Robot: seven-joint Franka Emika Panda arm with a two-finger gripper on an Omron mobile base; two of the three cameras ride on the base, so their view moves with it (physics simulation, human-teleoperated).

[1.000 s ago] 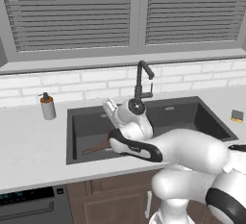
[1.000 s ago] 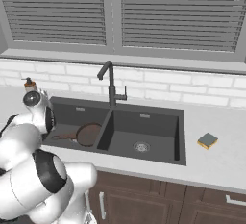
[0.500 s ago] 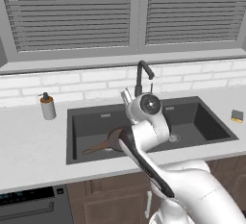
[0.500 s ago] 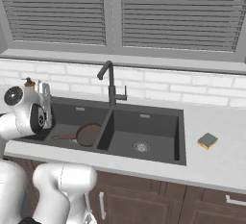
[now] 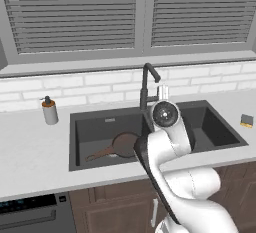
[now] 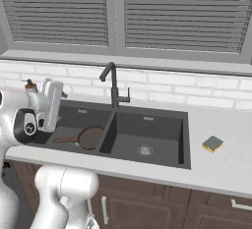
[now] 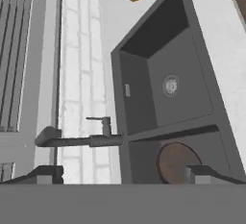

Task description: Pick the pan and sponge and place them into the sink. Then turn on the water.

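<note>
Arm swung right since earlier; pan (image 5: 125,143) unmoved in sink (image 5: 75,142)

A: Even, soft light all round, with no single lamp to be traced. The pale countertop (image 6: 231,169) looks flat and bright.

B: Shadows are faint; the sink (image 5: 95,132) reads dark by its own colour, its walls shaded in steps. No glare anywhere.

A: Rendered and rather coarse. Edges are slightly jagged, the closed blinds (image 6: 187,14) banded. No blur or warping at the borders.
</note>
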